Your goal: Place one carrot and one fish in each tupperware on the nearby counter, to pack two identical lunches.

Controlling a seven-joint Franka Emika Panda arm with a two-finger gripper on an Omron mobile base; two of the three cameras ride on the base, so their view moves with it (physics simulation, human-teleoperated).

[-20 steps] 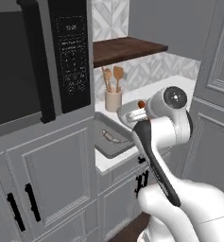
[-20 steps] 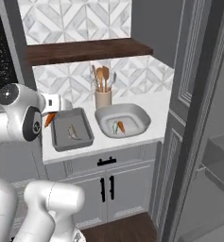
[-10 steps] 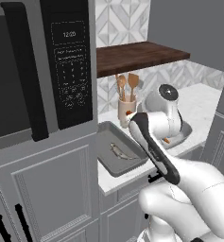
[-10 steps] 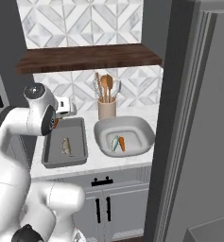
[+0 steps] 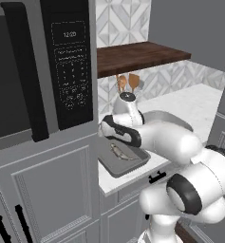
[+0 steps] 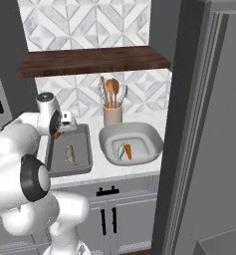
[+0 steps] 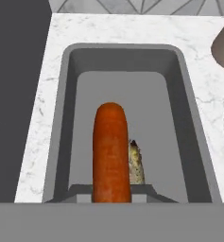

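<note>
While the gripper (image 6: 59,130) pinches a carrot (image 7: 111,152) over the left tupperware (image 6: 51,158) on the counter (image 6: 114,172) | that box: one fish (image 6: 69,153), carrot pending | right tupperware (image 6: 154,140): fish (image 6: 120,151) and carrot (image 6: 128,150) in, judged complete | left: release carrot

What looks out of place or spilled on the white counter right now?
Nothing stands out. The orange carrot is held in the shut gripper over the grey rectangular tupperware, which holds one fish. The second, rounded grey tupperware holds a fish and a carrot. Nothing has spilled on the white marbled counter.
</note>
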